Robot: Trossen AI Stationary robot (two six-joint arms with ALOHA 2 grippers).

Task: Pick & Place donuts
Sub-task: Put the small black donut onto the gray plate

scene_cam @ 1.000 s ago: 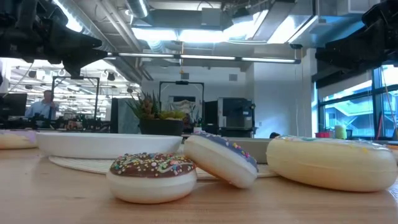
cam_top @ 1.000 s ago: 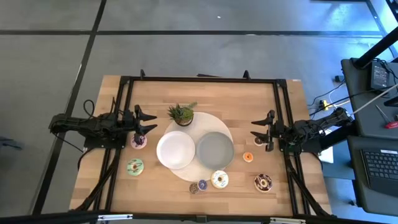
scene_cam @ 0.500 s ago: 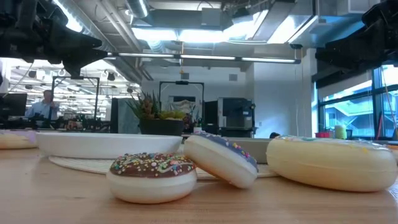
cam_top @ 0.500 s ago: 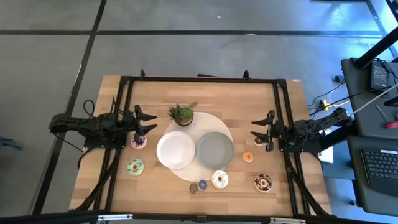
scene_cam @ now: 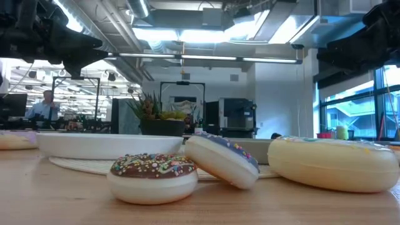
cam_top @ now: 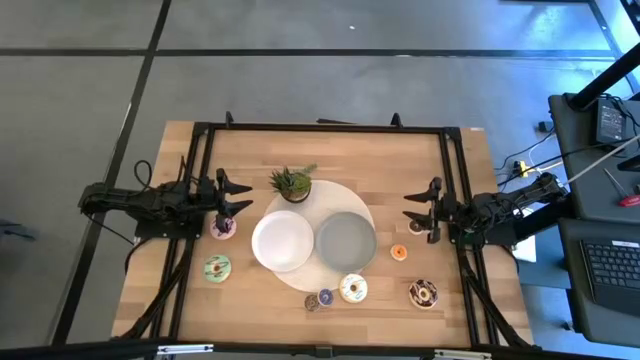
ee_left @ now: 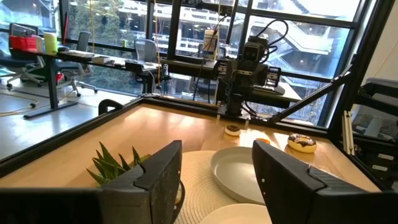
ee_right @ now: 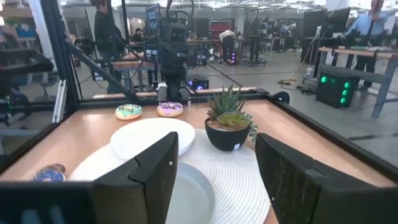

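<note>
Several toy donuts lie on the wooden table: pink (cam_top: 223,228) and green (cam_top: 217,267) on the left, a brown sprinkled one (cam_top: 312,303), blue-purple (cam_top: 324,298) and cream (cam_top: 353,288) near the front, orange (cam_top: 399,252) and chocolate (cam_top: 423,293) on the right. In the low view the blue-purple donut (scene_cam: 222,159) sits tilted, its lower edge on the table, behind the brown sprinkled donut (scene_cam: 153,177). My left gripper (cam_top: 235,197) hovers open just beyond the pink donut. My right gripper (cam_top: 415,218) hovers open beyond the orange donut. Neither touches anything.
A white plate (cam_top: 283,241) and a grey plate (cam_top: 346,240) sit on a round pale mat (cam_top: 330,200) at the table's middle. A small potted plant (cam_top: 292,183) stands at the mat's far edge. A black frame (cam_top: 320,128) borders the table. A person stands far off (scene_cam: 45,105).
</note>
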